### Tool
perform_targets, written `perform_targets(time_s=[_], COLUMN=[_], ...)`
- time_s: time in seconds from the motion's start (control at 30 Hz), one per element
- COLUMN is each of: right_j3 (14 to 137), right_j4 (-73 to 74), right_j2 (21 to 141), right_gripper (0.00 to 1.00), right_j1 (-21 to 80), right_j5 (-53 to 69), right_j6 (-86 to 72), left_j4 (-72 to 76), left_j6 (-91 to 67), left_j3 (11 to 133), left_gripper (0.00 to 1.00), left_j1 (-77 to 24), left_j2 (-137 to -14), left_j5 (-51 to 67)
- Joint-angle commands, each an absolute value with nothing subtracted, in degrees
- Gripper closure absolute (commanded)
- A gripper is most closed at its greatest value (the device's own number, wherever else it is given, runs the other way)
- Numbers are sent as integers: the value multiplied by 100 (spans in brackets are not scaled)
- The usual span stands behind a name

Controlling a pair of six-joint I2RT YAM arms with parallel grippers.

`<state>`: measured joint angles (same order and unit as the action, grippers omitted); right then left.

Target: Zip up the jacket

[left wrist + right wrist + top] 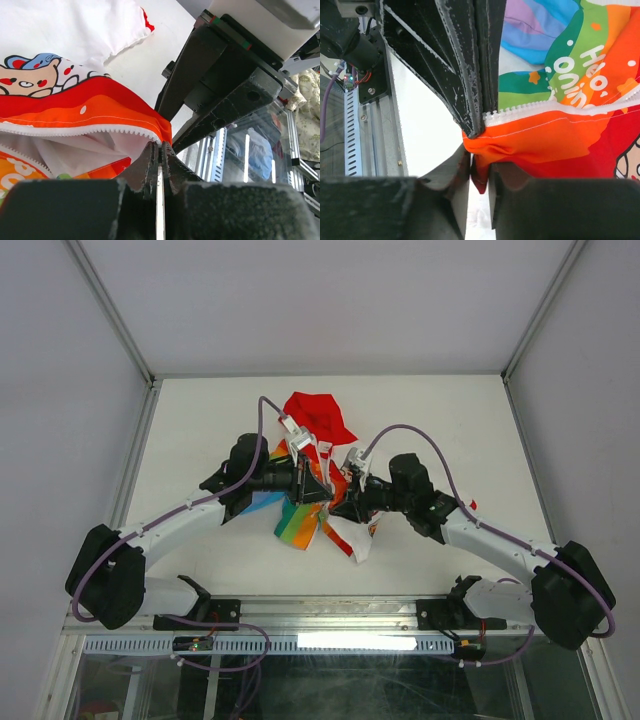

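Nearest the arm bases, the jacket (318,495) lay bunched at mid-table (200,420). The right gripper (479,187) pinched its orange hem. The left gripper (160,167) beside it pinched the zipper edge (100,131). Beyond, the red hood (318,418).

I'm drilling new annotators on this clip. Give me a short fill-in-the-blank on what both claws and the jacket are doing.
1. The left claw is shut on the child's white hooded jacket's ____ edge.
2. The right claw pinches ____ fabric.
3. The jacket's hood is ____.
4. The zipper teeth are ____.

Missing: zipper; orange; red; white
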<state>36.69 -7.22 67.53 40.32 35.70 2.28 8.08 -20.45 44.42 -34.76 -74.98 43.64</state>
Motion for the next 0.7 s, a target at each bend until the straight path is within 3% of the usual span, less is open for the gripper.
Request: perform_targets(time_s=[0.0, 0.17, 0.67], right_j3=[3661, 3492, 3410], right_j4=[-1255, -1593, -2108], right_j2=[6616, 6524, 6505], right_gripper=[72, 63, 67], right_j1=[4017, 4022, 4005], right_j5=[3716, 3600, 3900], right_j6=[185, 144, -102], left_j4=[1210, 1290, 1217], left_j6=[-2257, -2469, -2522], left_j3=[4433, 4371, 4302], left_gripper=[100, 100, 100], left_j1=[-3443, -3434, -3439], left_j2=[-7334, -7247, -7242], left_j5=[4671, 4747, 4605])
